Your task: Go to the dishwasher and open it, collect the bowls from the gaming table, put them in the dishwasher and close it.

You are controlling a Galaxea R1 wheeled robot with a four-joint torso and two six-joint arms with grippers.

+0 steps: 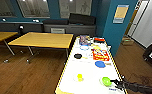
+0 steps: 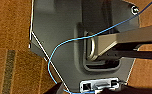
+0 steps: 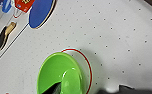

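Right gripper at the green bowl (grip unclear, perhaps touching) — blue table-tennis paddle, yellow bowl nearby.

Teal walls with dark windows enclose a brown wooden floor, where a wooden dining table stands before a dark low cabinet, a poster to its right.

Wooden table on wood floor
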